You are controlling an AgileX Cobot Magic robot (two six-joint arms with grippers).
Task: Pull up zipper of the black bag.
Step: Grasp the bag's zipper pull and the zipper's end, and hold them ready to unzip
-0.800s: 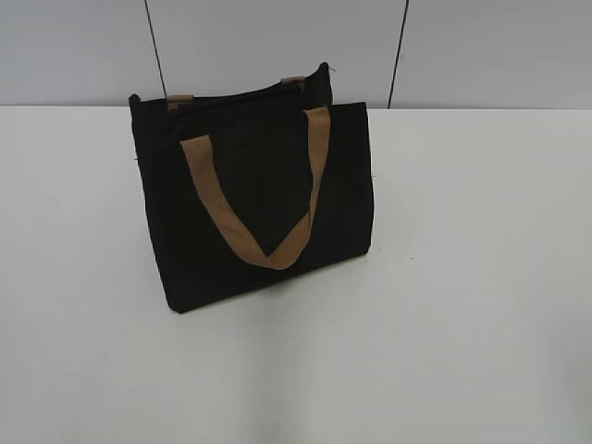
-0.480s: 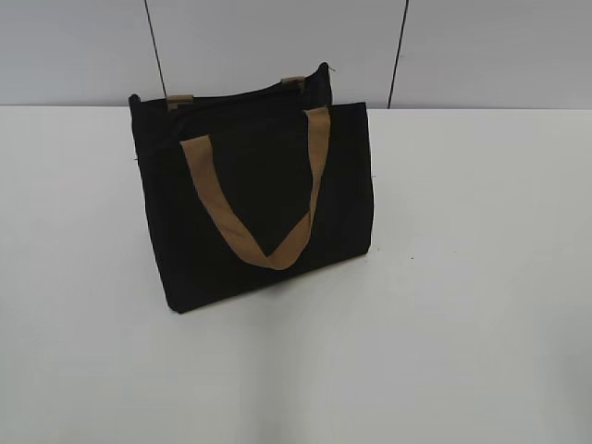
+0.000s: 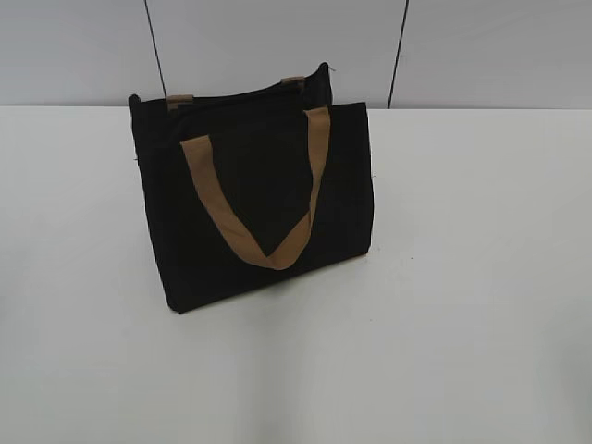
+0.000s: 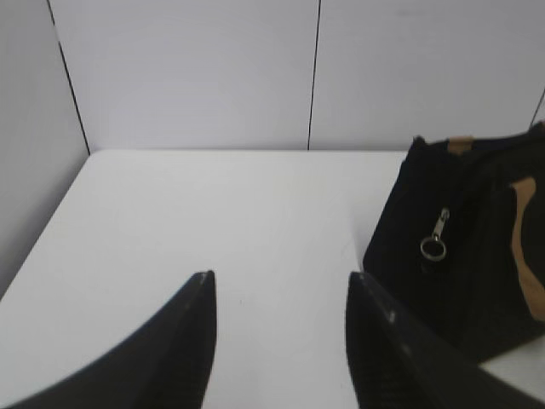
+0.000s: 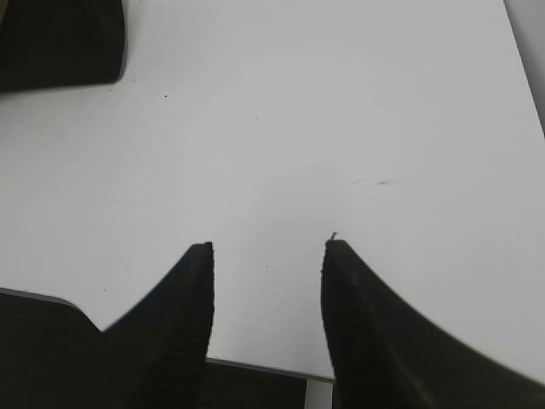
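I read no brand, label or writing on any surface in my three views.

Exterior view: the black bag [image 3: 259, 199] stands upright on the white table [image 3: 462, 305], left of centre, its near face crossed by a tan strap handle [image 3: 264, 208] hanging in a V. A second tan strap [image 3: 180, 100] shows as two short stubs at the bag's top edge, near 12 o'clock. Neither arm appears in this view.

Left wrist view: the left gripper [image 4: 281, 341] sits high over the table, its two dark fingers [image 4: 183, 349] spread wide with only bare tabletop between them. The bag lies at about 2 o'clock from the gripper, apart from it. The zipper [image 4: 436, 234], a small silver slider with a ring pull, hangs on the bag's end face, below the top corner.

Right wrist view: the right gripper [image 5: 266, 328] is likewise spread wide and holds nothing. A corner of the bag [image 5: 60, 43] shows at 11 o'clock, well apart. The near table edge [image 5: 255, 366] runs just beneath the fingertips.

Room: open white tabletop lies to the bag's right and in front of it. A grey panelled wall [image 3: 277, 46] closes the far side, and in the left wrist view a side panel [image 4: 34, 128] bounds the table at 9 o'clock.
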